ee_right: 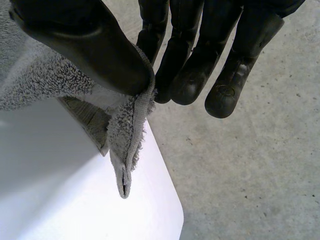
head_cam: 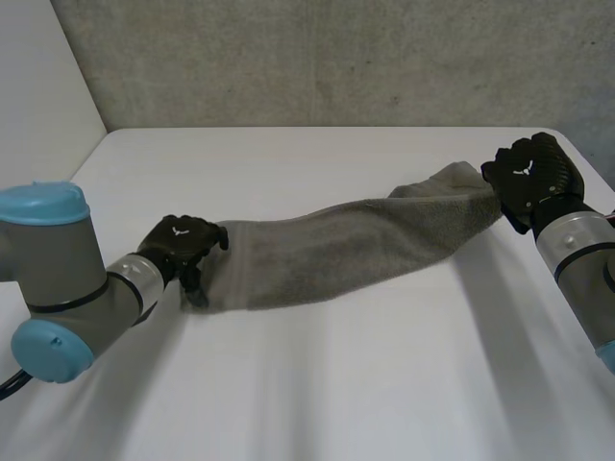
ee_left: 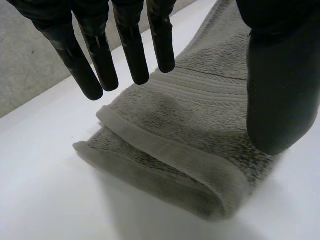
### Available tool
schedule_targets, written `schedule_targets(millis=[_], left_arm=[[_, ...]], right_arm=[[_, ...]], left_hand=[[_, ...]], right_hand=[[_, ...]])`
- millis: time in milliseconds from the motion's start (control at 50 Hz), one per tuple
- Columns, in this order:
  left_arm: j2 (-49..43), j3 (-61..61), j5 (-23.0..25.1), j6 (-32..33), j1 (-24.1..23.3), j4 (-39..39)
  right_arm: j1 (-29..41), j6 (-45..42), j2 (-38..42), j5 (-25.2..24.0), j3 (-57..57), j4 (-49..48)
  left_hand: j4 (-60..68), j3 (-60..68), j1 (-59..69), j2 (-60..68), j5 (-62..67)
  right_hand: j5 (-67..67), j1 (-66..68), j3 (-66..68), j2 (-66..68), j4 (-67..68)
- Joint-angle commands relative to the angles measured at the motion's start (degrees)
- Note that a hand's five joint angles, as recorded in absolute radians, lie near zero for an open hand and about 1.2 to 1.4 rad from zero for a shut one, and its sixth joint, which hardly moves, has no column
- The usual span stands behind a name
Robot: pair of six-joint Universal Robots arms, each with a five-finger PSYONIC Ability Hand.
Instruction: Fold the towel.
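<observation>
Grey terry towel (head_cam: 356,245) spans the white bench (head_cam: 384,384). My right robot hand (head_cam: 533,178) pinches one end; my left robot hand (head_cam: 183,242) hovers straight-fingered over the other.

White table (head_cam: 384,384) with rounded corner, grey speckled concrete floor (ee_right: 250,175) beyond its edge

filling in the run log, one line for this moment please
towel: long strip across table | left hand: open over one end | right hand: pinching other end

The towel (head_cam: 356,245) – rough, fuzzy terry cloth with a flatter woven band – lies on a smooth, matt table (head_cam: 336,384).
</observation>
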Motion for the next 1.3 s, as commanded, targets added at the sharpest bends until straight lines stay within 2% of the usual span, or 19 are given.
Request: schedule_targets(millis=[20, 100, 140, 160, 180, 200, 240, 320, 400, 440, 580, 620, 640, 680, 800, 840, 1060, 1300], left_arm=[[-1.6, -0.45, -0.07, 1.32, -0.5, 0.43], [-2.84, -0.36, -0.6, 3.7, -0.5, 0.43], [-3.36, -0.27, -1.91, 5.88, -0.58, 0.6], [-3.37, -0.27, -1.92, 5.89, -0.58, 0.6], [-3.54, -0.18, -2.88, 6.5, -0.58, 0.78], [-3.54, -0.18, -2.89, 6.51, -0.58, 0.78], [-3.45, -0.01, -4.55, 6.6, -0.58, 1.65], [-3.45, -0.27, -5.26, 6.77, -0.58, 2.54], [-2.93, -0.71, -5.7, 6.86, -0.5, 2.63], [-2.58, -1.15, -5.79, 6.86, -0.41, 2.54], [2.52, -5.28, -5.35, 6.77, 0.47, 2.89], [6.55, -7.99, -5.26, 6.86, 1.08, 2.8], [6.56, -8.0, -5.26, 6.86, 1.09, 2.8], [10.67, -11.15, -4.82, 6.86, 1.7, 2.8], [16.5, -15.56, -4.73, 7.12, 3.81, 2.89], [18.42, -17.23, -4.65, 8.08, 6.43, 3.33], [18.17, -19.78, -4.03, 14.33, 15.23, 7.54], [18.61, -21.45, -3.77, 14.59, 15.06, 9.66]], right_arm=[[0.08, 0.02, 0.12, -0.16, 0.55, -0.02], [0.08, 0.02, 0.3, -0.16, 0.73, -0.02], [0.17, 0.02, 0.3, -0.16, 0.99, 0.07], [0.17, 0.02, 0.3, -0.16, 0.99, 0.07], [0.17, -0.06, 0.3, -0.16, 1.08, 0.07], [0.17, -0.06, 0.3, -0.16, 1.08, 0.07], [0.17, -0.06, 0.3, -0.16, 1.08, 0.07], [0.17, -0.06, 0.3, -0.07, 1.08, 0.07], [-0.01, -0.06, 0.21, 0.28, 0.99, 0.16], [-0.01, -0.06, 0.12, 0.28, 0.99, 0.33], [0.25, -0.94, -1.46, 0.28, 0.29, 7.63], [0.08, -1.12, -3.38, -0.25, -1.46, 17.59], [0.08, -1.12, -3.39, -0.25, -1.47, 17.65], [-0.01, -0.68, -4.53, -1.12, -4.09, 27.71], [-0.18, -1.12, -4.89, -4.64, -6.3, 38.13], [-0.8, -1.03, -6.2, -6.74, -7.44, 41.37], [-2.82, -0.15, -7.52, -10.18, -9.2, 42.26], [-2.21, -0.41, -6.21, -9.74, -16.32, 46.38]], left_hand=[[-3.09, -2.02, -3.01, -2.49, -11.28], [1.46, 2.53, 1.54, 2.06, -6.73], [10.16, 11.22, 10.24, 10.76, 1.97], [10.21, 11.27, 10.29, 10.81, 2.01], [17.54, 18.6, 17.62, 18.13, 9.34], [17.61, 18.67, 17.69, 18.21, 9.42], [28.84, 29.9, 28.92, 29.44, 20.64], [33.09, 34.15, 33.17, 33.68, 24.89], [45.65, 46.71, 45.73, 46.25, 37.46], [47.85, 48.91, 47.92, 48.44, 39.65], [47.87, 48.93, 47.95, 48.46, 39.67], [47.87, 48.93, 47.95, 48.46, 39.67], [47.87, 48.93, 47.95, 48.46, 39.67], [47.87, 48.93, 47.95, 48.46, 39.67], [47.87, 48.93, 47.95, 48.46, 39.67], [47.39, 48.45, 47.47, 47.99, 39.19], [46.04, 47.1, 46.12, 46.64, 37.84], [40.67, 41.73, 40.75, 41.26, 32.47]], right_hand=[[1.59, 2.68, 3.08, 3.63, 2.79], [1.59, 2.68, 3.08, 3.63, 2.79], [1.59, 2.68, 3.08, 3.63, 2.79], [1.59, 2.68, 3.08, 3.63, 2.79], [1.59, 2.68, 3.08, 3.63, 2.79], [1.59, 2.68, 3.08, 3.63, 2.79], [1.59, 2.68, 3.08, 3.63, 2.79], [1.59, 2.68, 3.08, 3.63, 2.79], [1.59, 2.68, 3.08, 3.63, 2.79], [1.59, 2.68, 3.08, 3.63, 2.79], [1.59, 2.68, 3.08, 3.63, 2.79], [1.59, 2.68, 3.08, 3.63, 2.79], [1.59, 2.68, 3.08, 3.63, 2.79], [1.59, 2.68, 3.08, 3.63, 2.79], [1.59, 2.68, 3.08, 3.63, 2.79], [1.59, 2.68, 3.08, 3.63, 2.79], [1.59, 2.68, 3.08, 3.63, 2.79], [1.59, 2.68, 3.08, 3.63, 2.79]])
